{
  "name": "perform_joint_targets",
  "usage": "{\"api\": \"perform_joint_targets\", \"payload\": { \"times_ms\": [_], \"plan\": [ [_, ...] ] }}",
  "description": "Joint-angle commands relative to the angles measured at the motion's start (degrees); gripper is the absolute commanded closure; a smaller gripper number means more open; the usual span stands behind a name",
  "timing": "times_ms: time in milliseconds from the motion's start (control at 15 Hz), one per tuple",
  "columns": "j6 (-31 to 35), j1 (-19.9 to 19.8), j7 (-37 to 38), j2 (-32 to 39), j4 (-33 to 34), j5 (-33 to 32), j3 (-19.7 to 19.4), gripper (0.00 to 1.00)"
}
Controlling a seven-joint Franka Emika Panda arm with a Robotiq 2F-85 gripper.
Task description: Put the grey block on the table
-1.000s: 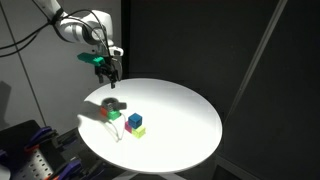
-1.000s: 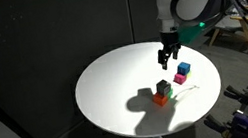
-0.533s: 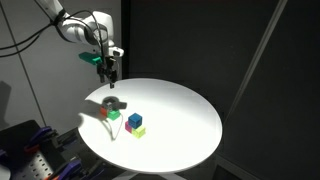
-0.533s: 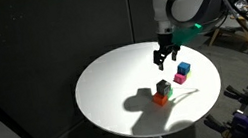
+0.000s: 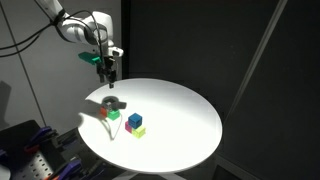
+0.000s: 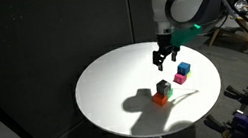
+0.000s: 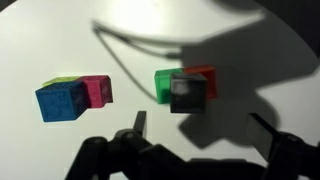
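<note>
The grey block rests on top of a green cube and a red cube. It shows as a dark cube in an exterior view. My gripper is open and empty, and hangs above the white round table just short of this stack. In both exterior views the gripper is well above the tabletop, beside the stack and not touching it.
A blue cube sits with a magenta cube and a yellow-green cube a short way from the stack. The gripper's shadow falls over the stack.
The gripper has shifted very slightly and stays open. The cubes have not moved.
</note>
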Motion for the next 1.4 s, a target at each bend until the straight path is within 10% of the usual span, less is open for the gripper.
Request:
{"api": "perform_joint_targets", "payload": {
  "times_ms": [0,1333],
  "plan": [
    [-0.16,0.56,-0.16,-0.04,0.08,0.17,-0.58,0.00],
    [0.10,3.39,3.66,8.83,4.45,-2.01,-2.86,0.00]
  ]
}}
